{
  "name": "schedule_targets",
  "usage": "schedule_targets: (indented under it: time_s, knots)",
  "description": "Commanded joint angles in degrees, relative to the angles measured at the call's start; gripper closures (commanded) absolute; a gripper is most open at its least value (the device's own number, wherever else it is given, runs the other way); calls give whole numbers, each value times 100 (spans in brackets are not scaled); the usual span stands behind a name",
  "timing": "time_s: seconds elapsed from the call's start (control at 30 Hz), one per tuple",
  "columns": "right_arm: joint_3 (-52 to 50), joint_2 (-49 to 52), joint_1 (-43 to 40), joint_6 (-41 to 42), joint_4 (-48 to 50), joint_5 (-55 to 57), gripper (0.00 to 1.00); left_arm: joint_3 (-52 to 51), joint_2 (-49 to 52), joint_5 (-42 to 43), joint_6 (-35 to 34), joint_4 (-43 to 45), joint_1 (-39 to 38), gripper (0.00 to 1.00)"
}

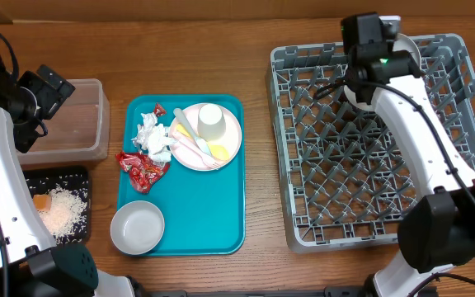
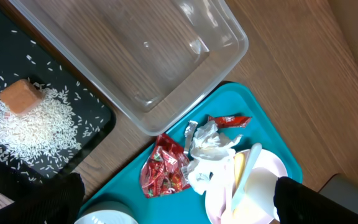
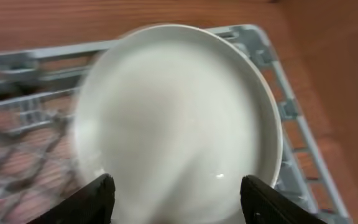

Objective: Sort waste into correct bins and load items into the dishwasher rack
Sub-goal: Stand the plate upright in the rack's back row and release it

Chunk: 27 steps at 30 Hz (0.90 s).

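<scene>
A crumpled white napkin (image 1: 153,136) and red wrappers (image 1: 143,167) lie on the left of the teal tray (image 1: 204,206). A pale pink plate (image 1: 229,140) there holds a white cup (image 1: 211,121), a yellow spoon (image 1: 218,151) and pale utensils (image 1: 190,130). A white bowl (image 1: 137,227) sits at the tray's front. The black tray (image 1: 81,177) holds an orange cube (image 1: 41,202) and rice (image 1: 63,210). My left gripper (image 2: 179,205) is open and empty above the clear tub. My right gripper (image 3: 179,202) is open in front of a white plate (image 3: 179,118) standing at the grey rack's (image 1: 361,165) back right.
The clear tub (image 1: 85,124) stands behind the black tray and looks empty in the left wrist view (image 2: 166,56). The rack's other peg rows hold nothing. The wooden tabletop shows between the teal tray and the rack.
</scene>
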Motion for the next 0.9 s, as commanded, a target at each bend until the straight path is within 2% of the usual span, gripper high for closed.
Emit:
schedule_targets:
  time_s: [0.0, 0.13, 0.2, 0.27, 0.4, 0.47, 0.57, 0.7, 0.87]
  knots:
    - [811, -50, -109, 472, -295, -564, 32, 81, -4, 42, -31, -13, -11, 0]
    - [1169, -50, -619, 761, -562, -678, 32, 81, -4, 42, -31, -13, -11, 0]
    - [1200, -50, -1071, 874, -619, -1128, 37, 81, -4, 42, -33, -13, -11, 0]
    - [1189, -46, -1504, 874, -643, -1790, 50, 81, -4, 44, -31, -13, -11, 0]
    - [1154, 33, -2481, 868, -715, -3388, 87, 81, -4, 42, -31, -13, -11, 0]
    - [1141, 109, -2933, 835, -769, -4072, 96, 81, -4, 42, -31, -13, -11, 0]
    - [1029, 262, -3318, 647, -767, -4870, 96, 81, -4, 44, -31, -13, -11, 0]
    - [953, 643, -3427, 186, -835, -6070, 96, 81, -4, 44, -31, -13, -11, 0]
    - [953, 1091, -3220, 195, -710, -6502, 96, 81, -4, 42, -31, -13, -11, 0]
